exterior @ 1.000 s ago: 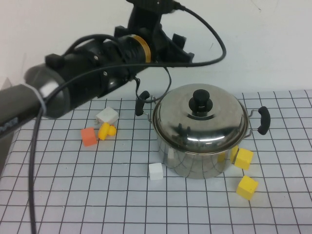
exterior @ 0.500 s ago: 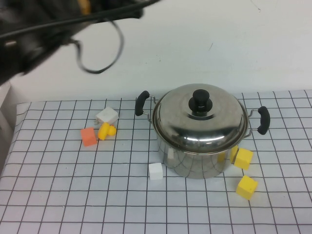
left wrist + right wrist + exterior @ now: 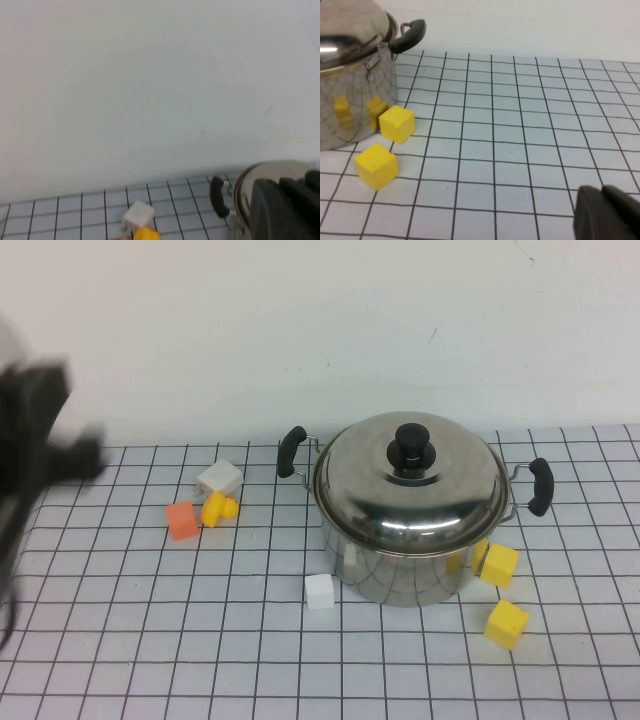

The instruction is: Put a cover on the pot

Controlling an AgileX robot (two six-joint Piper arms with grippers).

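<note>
The steel pot (image 3: 400, 565) stands on the gridded table right of centre, with black side handles. The domed steel lid (image 3: 440, 495) with its black knob (image 3: 412, 445) sits squarely on it. My left arm is a dark blur at the far left edge (image 3: 35, 430), well away from the pot. My left gripper (image 3: 287, 210) shows in the left wrist view as a dark shape in front of the lid (image 3: 250, 182), holding nothing. My right gripper (image 3: 607, 215) is shut and empty, low over the table to the right of the pot (image 3: 350, 100), and out of the high view.
An orange block (image 3: 181, 520), a yellow block (image 3: 217, 508) and a white block (image 3: 219, 478) lie left of the pot. A white cube (image 3: 319, 591) sits at its front left. Two yellow cubes (image 3: 500, 564) (image 3: 507, 623) lie at its front right.
My left arm has pulled up and away from above the pot to the far left edge. The lid stays on the pot. The blocks have not moved.
</note>
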